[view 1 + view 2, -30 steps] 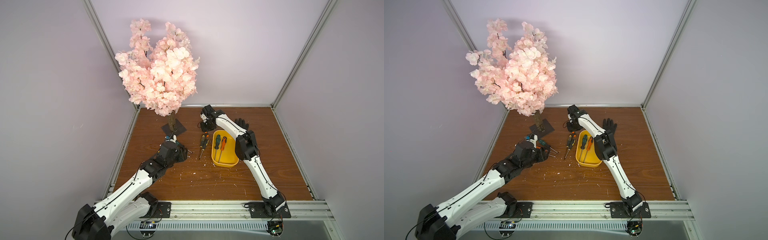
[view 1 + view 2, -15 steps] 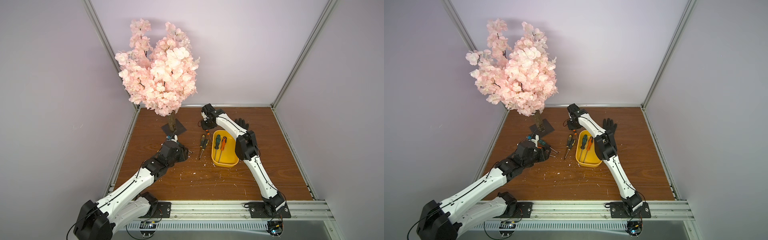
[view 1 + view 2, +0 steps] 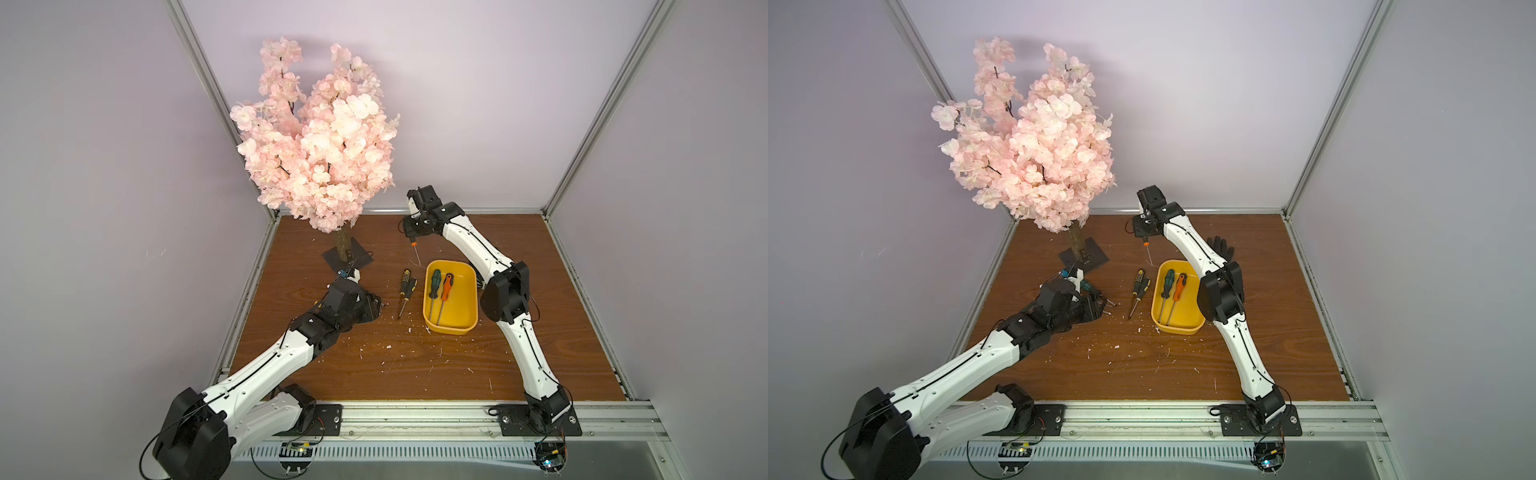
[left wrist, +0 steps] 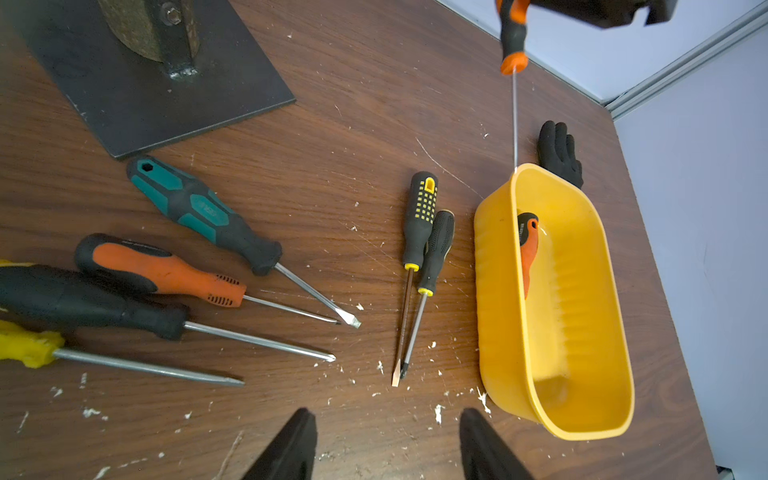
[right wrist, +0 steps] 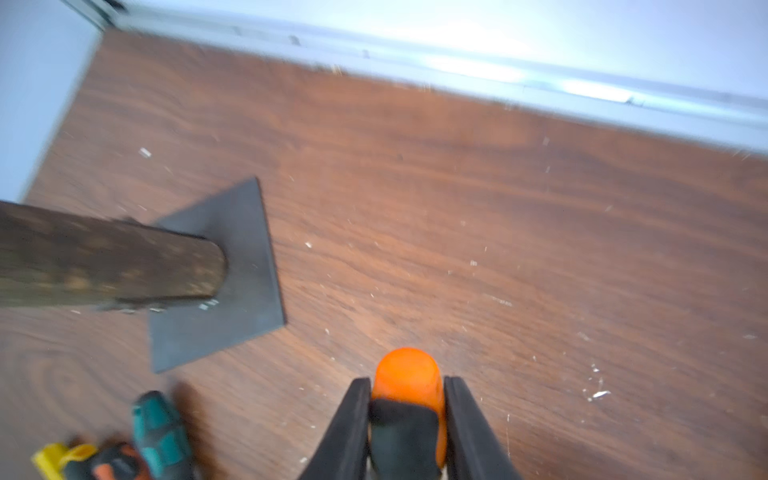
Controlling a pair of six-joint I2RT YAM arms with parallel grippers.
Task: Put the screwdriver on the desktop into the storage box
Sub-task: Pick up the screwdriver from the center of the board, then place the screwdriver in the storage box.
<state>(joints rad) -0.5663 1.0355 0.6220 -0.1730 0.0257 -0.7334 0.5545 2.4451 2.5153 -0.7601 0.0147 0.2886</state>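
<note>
One screwdriver (image 4: 528, 245) half-hidden inside storage box (image 4: 496, 299)

Right wrist view smeared throughout: tree trunk (image 5: 112, 266), base plate (image 5: 232, 291), counter (image 5: 498, 228) flecks all soft. Held screwdriver (image 5: 405, 428) shows handle only, shaft hidden behind it; right gripper (image 5: 407, 384) cut by picture edge. Left wrist view: left gripper (image 4: 386, 413) shows fingertips only (rest out of frame); yellow-handled screwdriver (image 4: 25, 345) cropped at edge; black glove (image 4: 559, 153) half behind storage box (image 4: 498, 291). In a top view black glove (image 3: 1222, 249) partly behind right arm (image 3: 1187, 245).
</note>
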